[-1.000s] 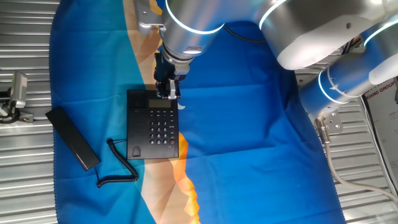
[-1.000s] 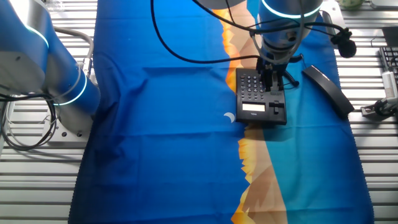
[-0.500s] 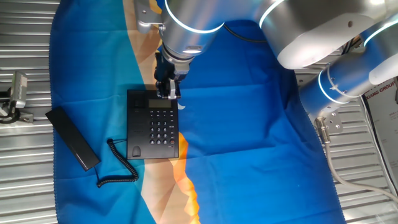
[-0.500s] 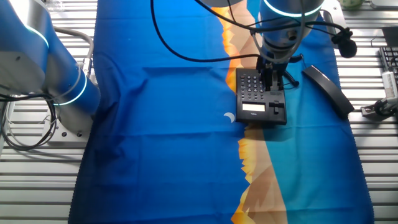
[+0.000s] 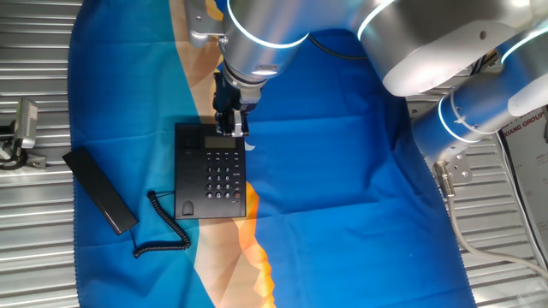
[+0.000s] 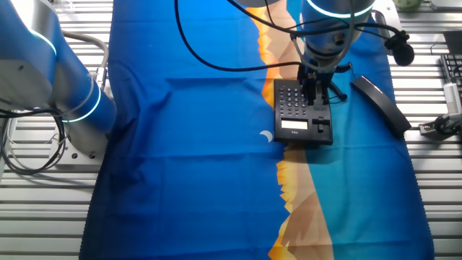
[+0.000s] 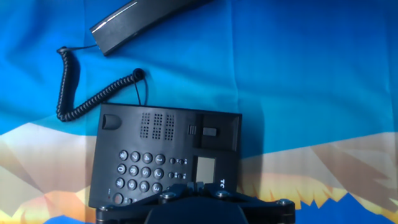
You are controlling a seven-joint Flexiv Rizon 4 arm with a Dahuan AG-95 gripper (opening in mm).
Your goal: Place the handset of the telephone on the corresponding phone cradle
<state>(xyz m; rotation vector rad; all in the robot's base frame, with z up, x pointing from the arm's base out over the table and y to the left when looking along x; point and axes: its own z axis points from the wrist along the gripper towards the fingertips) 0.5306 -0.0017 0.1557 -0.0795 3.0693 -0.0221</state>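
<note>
The black telephone (image 5: 211, 171) lies on the blue cloth with its keypad up. Its phone cradle (image 5: 187, 168) is the bare strip along the left edge, seen as the upper strip (image 7: 168, 123) in the hand view. The handset (image 5: 101, 190) lies off the phone to the left, partly on the metal table, joined by a coiled cord (image 5: 163, 228). My gripper (image 5: 233, 127) hangs over the phone's display end, fingers together with nothing between them (image 7: 193, 185). In the other fixed view the handset (image 6: 380, 103) lies right of the telephone (image 6: 299, 114).
A blue cloth (image 5: 342, 197) with an orange mountain print covers the slatted metal table (image 5: 34, 257). A metal clamp (image 5: 23, 128) stands at the left edge. The arm's base (image 6: 68, 94) and its cables rise at one side.
</note>
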